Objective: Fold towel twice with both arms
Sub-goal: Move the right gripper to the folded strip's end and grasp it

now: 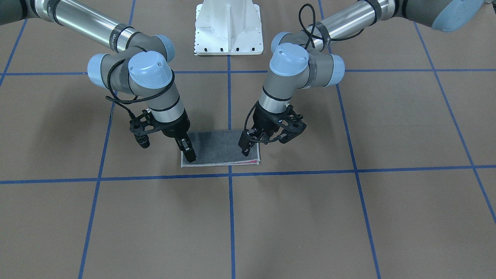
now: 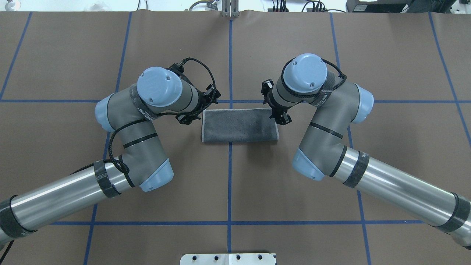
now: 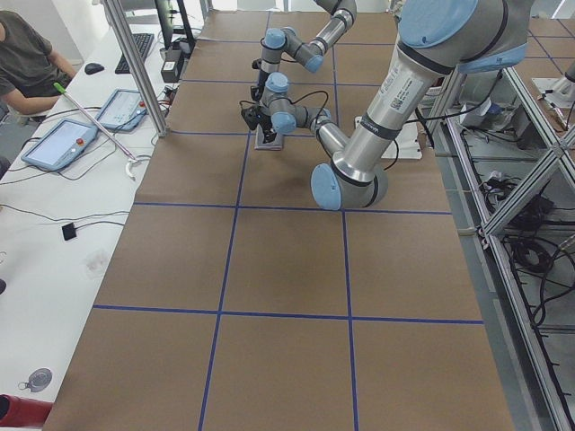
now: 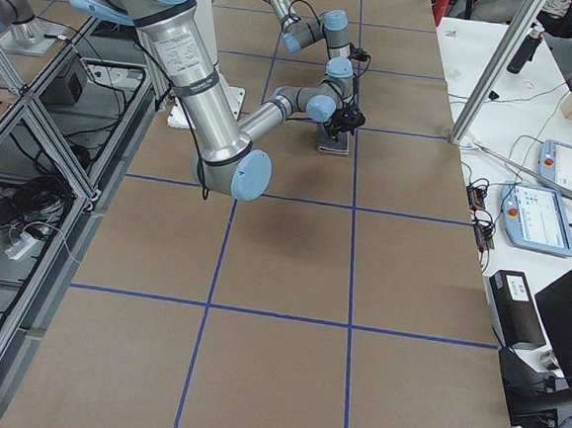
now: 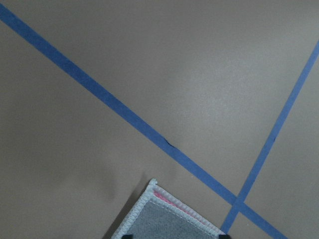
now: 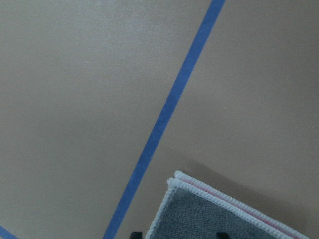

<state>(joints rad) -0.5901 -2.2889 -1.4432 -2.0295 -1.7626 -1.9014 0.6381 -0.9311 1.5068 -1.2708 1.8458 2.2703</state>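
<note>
Exterior front-facing view, frame centre: the towel (image 1: 219, 149) lies folded, grey side up, on the table (image 1: 310, 217), with the right end effector (image 1: 189, 152) at its lower-left corner and the left end effector (image 1: 248, 148) at its lower-right corner, both spread wide.

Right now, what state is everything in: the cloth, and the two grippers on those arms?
towel: folded once into a rectangle, grey face up, lying flat on the table, with a pink sliver showing at the edge away from the robot.
left gripper: open, holding nothing, lowered at one far corner of the towel.
right gripper: open, holding nothing, lowered at the other far corner.
</note>
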